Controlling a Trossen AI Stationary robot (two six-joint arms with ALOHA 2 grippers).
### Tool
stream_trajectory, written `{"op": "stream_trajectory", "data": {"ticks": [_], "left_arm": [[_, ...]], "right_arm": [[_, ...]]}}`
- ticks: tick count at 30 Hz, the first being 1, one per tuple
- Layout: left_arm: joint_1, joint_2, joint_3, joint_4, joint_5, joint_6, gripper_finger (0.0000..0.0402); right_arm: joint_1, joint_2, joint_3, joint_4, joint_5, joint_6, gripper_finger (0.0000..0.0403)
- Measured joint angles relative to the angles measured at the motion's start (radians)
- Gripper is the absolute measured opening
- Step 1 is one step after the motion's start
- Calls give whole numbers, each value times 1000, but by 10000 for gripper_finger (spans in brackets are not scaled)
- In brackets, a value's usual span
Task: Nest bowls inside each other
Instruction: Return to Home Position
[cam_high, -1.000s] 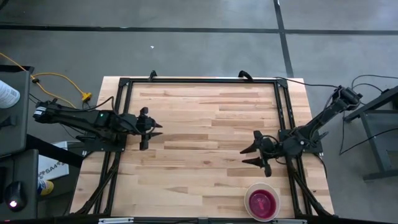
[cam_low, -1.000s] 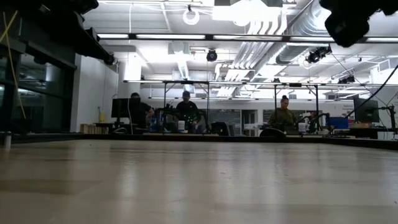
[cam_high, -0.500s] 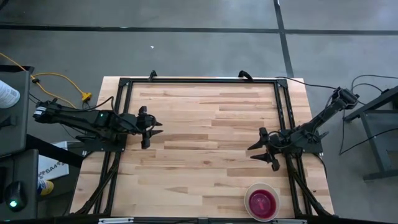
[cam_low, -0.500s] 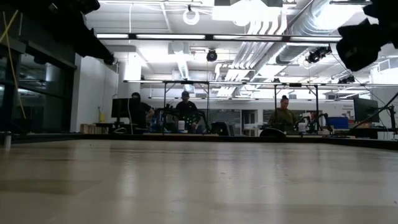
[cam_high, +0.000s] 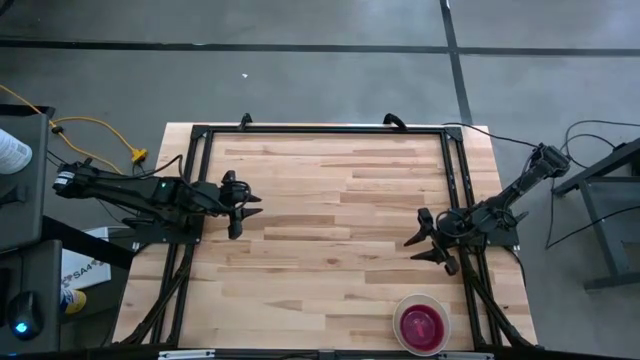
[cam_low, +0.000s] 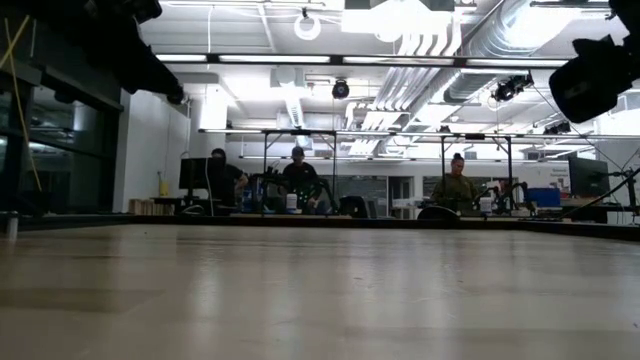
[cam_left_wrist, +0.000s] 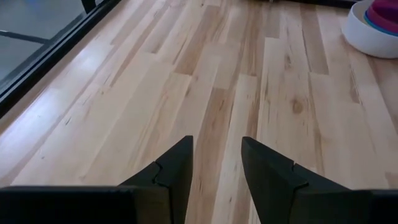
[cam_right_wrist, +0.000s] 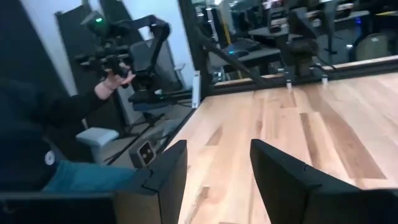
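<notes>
A white bowl (cam_high: 422, 323) stands on its base near the table's front edge, toward the right. A pinkish-red bowl (cam_high: 421, 324) sits nested inside it. In the left wrist view the white bowl (cam_left_wrist: 367, 34) shows far off, with pink and purple rims (cam_left_wrist: 384, 12) inside it. My left gripper (cam_high: 252, 206) hovers open over the left side of the table, and the boards show between its fingers (cam_left_wrist: 216, 142). My right gripper (cam_high: 410, 250) hovers open by the right rail, on the far side of the bowls, with nothing between its fingers (cam_right_wrist: 217, 146).
A black frame rail (cam_high: 320, 130) runs around the wooden table top (cam_high: 330, 200). Beyond the table's front edge a person (cam_right_wrist: 31, 143) sits, with a hand (cam_right_wrist: 115, 78) on a control arm. People sit at desks (cam_low: 300, 180) far behind.
My right gripper has drawn back toward the table's right edge and sunk lower, staying open. The bowls have stayed in place.
</notes>
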Motion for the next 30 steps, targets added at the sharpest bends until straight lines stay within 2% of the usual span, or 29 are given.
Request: {"op": "stream_trajectory", "data": {"ticks": [5, 10, 14, 17, 20, 24, 30], "left_arm": [[0, 0, 0, 15, 0, -2, 136], [0, 0, 0, 16, 0, -2, 136], [0, 0, 0, 22, 1, -10, 136], [0, 0, 0, 39, 1, -17, 136], [0, 0, 0, 57, 1, -16, 136], [0, 0, 0, 59, 1, -16, 136], [0, 0, 0, 59, 2, -16, 136]], "right_arm": [[0, -9, 0, -48, -62, -13, 169], [0, -10, -1, -174, -112, 55, 169], [0, -16, -1, -202, -192, 57, 169], [0, -36, -1, -257, -252, 65, 169], [0, -67, -2, -343, -266, 105, 169], [0, -104, -2, -361, -332, 105, 169], [0, -123, -2, -362, -336, 90, 169]]}}
